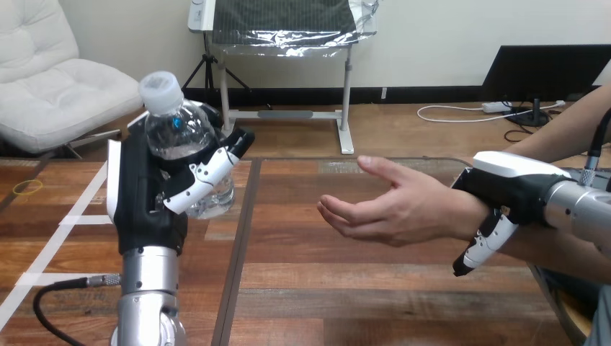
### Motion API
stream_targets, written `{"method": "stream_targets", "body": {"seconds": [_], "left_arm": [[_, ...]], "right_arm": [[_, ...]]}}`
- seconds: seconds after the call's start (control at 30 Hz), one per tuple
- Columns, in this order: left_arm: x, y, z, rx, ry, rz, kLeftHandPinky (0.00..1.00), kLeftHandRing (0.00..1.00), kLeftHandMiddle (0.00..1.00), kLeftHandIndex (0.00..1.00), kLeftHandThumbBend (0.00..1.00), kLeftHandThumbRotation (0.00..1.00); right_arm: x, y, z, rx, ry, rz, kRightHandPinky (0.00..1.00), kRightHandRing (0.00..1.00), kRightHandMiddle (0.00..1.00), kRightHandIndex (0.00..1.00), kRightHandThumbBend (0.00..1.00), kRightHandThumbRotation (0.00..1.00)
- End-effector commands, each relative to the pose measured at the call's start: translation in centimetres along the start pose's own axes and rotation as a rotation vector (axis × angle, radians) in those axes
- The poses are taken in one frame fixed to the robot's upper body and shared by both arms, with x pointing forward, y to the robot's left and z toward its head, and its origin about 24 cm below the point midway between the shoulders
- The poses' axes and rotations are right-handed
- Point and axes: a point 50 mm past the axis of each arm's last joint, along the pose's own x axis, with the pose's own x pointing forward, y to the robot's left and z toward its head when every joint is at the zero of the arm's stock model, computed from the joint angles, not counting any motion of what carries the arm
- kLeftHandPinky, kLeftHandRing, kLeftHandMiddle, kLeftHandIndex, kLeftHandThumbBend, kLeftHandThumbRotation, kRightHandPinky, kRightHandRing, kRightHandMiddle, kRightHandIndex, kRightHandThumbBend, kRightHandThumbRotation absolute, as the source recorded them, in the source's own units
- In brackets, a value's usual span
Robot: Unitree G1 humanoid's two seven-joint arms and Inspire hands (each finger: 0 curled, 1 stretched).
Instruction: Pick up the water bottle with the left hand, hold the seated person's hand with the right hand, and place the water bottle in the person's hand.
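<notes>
A clear water bottle (179, 133) with a white cap is held upright above the table at the left, and my left hand (155, 194) is shut on it, fingers and thumb curled round its body. The person's hand (393, 205) reaches in from the right, palm up and open, over the middle of the table. My right hand (504, 191) is shut on the person's wrist, its thumb curled under and its white back over the top. A gap of bare table lies between the bottle and the person's fingertips.
The wooden table (302, 288) has a dark seam running down its middle and white tape lines (61, 231) at the left. A yellow rubber band (27, 187) lies near the far left edge.
</notes>
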Motion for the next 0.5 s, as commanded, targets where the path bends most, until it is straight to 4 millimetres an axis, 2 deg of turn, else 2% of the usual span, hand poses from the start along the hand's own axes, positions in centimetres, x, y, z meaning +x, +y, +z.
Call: {"method": "stream_targets", "body": {"seconds": [0.0,0.47], "left_arm": [[2.4,-1.9,1.8,-0.032,-0.13,-0.057,0.21,0.26,0.31,0.39,0.57,0.0],[3.0,-3.2,0.7,-0.063,-0.102,-0.085,0.21,0.26,0.32,0.38,0.57,0.0]], "right_arm": [[-1.2,-4.1,0.1,-0.03,0.008,-0.134,0.22,0.29,0.38,0.43,0.89,0.06],[-1.0,-4.3,0.4,-0.041,-0.008,-0.139,0.24,0.32,0.41,0.43,0.88,0.08]]}}
